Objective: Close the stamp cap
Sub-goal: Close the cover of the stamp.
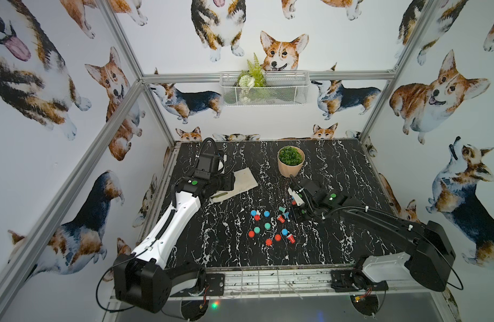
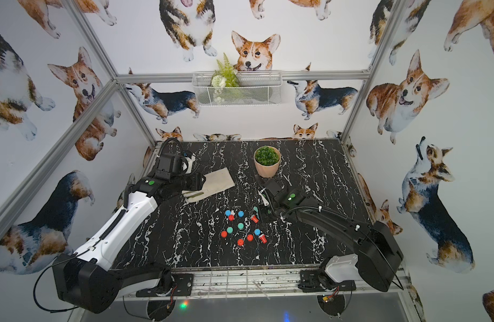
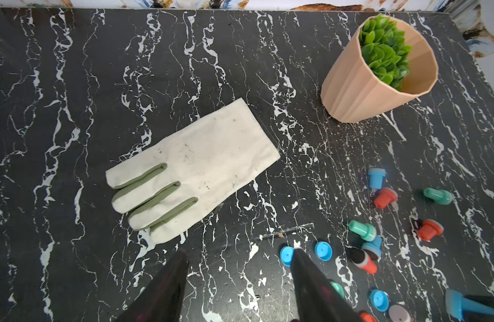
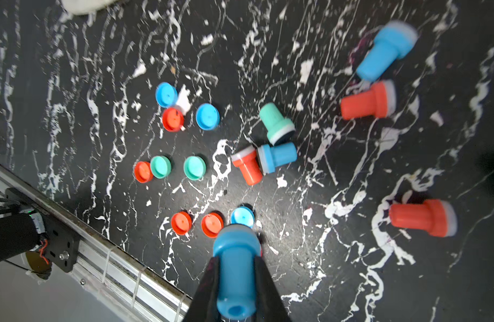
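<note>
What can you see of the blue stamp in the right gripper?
The blue stamp looks like glossy plastic: a narrow round handle with a hole in its end, flaring to a wider head. The right gripper is shut on the handle, its black fingers on either side. The head points toward the table and a loose blue cap.

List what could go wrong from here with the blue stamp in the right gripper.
The blue stamp is pinched by its handle in the right gripper; it may tilt when pressed. The loose blue cap beside it could slide away. Two red caps lie close by; the wrong one could get hit.
</note>
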Robot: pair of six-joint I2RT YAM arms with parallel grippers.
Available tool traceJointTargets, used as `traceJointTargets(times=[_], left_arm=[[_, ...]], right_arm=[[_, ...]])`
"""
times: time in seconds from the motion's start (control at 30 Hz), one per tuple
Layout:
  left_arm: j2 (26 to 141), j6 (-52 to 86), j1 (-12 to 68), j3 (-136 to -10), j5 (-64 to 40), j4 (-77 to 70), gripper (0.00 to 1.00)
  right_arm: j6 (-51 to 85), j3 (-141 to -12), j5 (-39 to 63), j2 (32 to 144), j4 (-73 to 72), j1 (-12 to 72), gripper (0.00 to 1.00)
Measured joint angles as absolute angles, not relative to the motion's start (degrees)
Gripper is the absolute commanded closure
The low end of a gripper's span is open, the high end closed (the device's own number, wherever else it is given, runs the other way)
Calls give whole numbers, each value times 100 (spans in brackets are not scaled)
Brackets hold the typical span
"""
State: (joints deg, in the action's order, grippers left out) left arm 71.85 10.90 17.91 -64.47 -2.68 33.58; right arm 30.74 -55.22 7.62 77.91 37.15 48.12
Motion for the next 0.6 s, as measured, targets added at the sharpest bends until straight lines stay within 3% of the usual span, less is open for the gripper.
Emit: traceJointTargets(times=[0.6], left_arm=[[7098, 1068, 1791, -6392, 287, 3334, 37]], right_arm=[[3500, -5756, 878, 9102, 3656, 5245, 100]])
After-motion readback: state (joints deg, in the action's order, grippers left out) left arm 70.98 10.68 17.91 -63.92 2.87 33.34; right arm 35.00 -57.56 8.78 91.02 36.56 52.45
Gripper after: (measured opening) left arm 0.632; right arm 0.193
